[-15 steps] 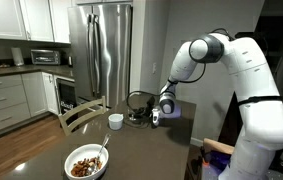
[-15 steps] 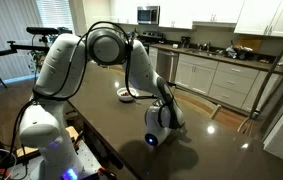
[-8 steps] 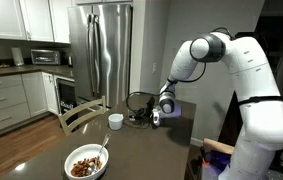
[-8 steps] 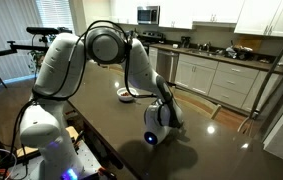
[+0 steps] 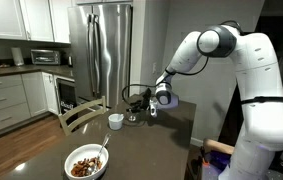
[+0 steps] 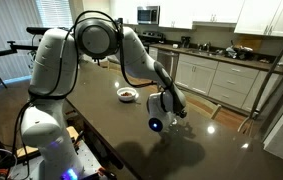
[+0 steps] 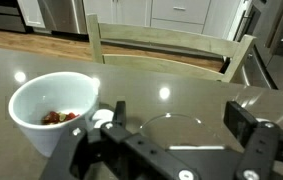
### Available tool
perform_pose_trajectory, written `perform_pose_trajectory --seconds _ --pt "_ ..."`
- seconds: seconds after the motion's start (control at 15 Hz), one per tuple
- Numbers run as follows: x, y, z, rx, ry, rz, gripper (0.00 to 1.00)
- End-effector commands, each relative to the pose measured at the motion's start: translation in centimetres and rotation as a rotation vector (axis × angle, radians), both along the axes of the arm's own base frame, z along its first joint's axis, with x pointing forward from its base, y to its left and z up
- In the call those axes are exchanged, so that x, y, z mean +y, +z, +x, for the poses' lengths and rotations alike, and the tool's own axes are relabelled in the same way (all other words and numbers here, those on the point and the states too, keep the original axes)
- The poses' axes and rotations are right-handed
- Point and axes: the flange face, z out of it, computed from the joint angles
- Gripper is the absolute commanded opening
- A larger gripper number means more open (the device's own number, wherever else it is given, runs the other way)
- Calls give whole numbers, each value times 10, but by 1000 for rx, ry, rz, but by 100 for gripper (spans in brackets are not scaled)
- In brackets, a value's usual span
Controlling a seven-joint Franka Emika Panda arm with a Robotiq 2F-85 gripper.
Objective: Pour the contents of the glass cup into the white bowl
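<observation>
Transparency makes the small clear glass cup hard to read: in the wrist view only its thin round rim shows as a faint curve against the dark glossy tabletop, and whether anything is inside it cannot be told. It stands upright on the tabletop beneath the hand, which hangs released, its two dark fingers spread wide to either side of the rim and gripping nothing. Just beside the glass sits a small opaque white cup, upright, with a few reddish-brown pieces lying at its bottom. The wide white bowl rests well apart from both cups, nearer the tabletop's edge in an exterior view, holding a heap of brown food pieces and a pale utensil that leans on its rim. The same bowl appears farther along the tabletop, beyond the arm, in an exterior view. A light wooden chair stands at the tabletop's far edge, behind the cups.
</observation>
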Motion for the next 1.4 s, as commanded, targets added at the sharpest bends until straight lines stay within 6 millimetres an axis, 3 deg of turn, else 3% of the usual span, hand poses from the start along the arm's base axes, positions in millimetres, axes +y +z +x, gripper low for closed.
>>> perform_pose_trajectory --seconds 0.0,0.47,1.33 --pt "1 28 9 -2 20 -67 100" --pt "17 75 27 -67 130 -267 100" --pt "75 174 49 -237 599 -764 100"
